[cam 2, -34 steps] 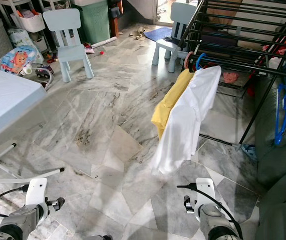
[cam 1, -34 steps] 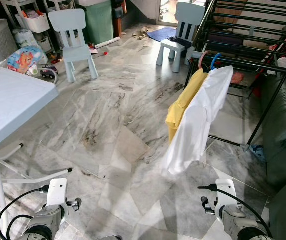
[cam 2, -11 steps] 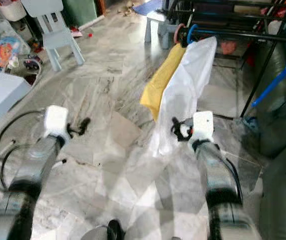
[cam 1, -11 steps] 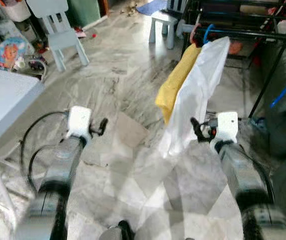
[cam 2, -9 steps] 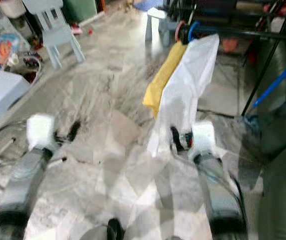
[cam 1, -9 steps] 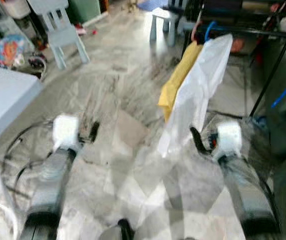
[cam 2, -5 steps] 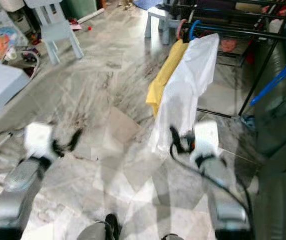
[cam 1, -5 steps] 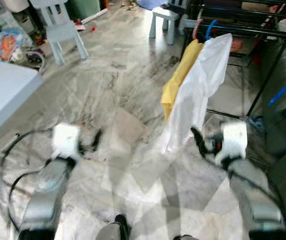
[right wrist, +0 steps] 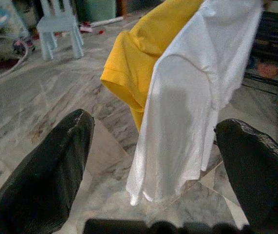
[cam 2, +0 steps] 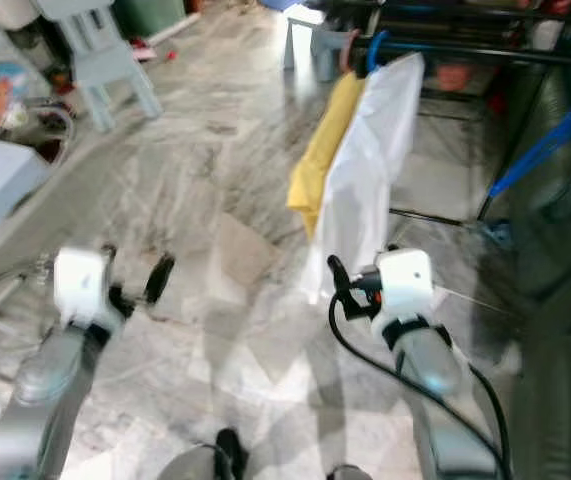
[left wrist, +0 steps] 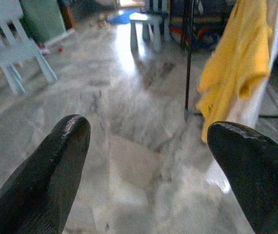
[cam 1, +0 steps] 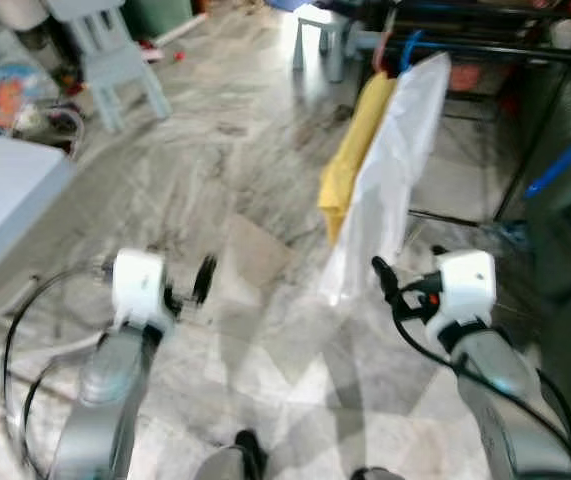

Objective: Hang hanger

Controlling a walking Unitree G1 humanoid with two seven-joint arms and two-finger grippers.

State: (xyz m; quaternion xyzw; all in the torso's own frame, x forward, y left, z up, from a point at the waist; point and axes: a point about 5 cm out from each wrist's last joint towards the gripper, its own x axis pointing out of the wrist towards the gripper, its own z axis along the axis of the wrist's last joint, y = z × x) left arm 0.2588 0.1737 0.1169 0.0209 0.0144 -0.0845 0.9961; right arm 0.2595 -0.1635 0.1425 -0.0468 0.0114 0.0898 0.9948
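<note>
Both arms are reaching out ahead of the robot over the marble floor [cam 1: 215,150], and neither is carrying anything. The left pincer [left wrist: 148,161] is spread wide and empty, pointing across the floor toward a pale blue chair [cam 1: 110,60]. The right pincer [right wrist: 163,165] is likewise spread wide and empty, pointing straight at the two garments hanging from the rack [cam 1: 485,45].

The white shirt [cam 1: 390,170] is hanging on a blue hanger [cam 2: 373,45] whose hook is sitting over the rack's front bar. Just beside it, on the robot's left, the yellow shirt [cam 1: 355,150] is hanging too; its own hanger is too blurred to make out well. In the head views the right pincer [cam 1: 383,278] is hovering near the lower hem of the white shirt, just short of touching as far as I can tell.

Judging by this, the hanging looks already done for these two garments. What is left is unclear: another blue hanger [cam 1: 565,160] is showing at the far right, near the sofa.
</note>
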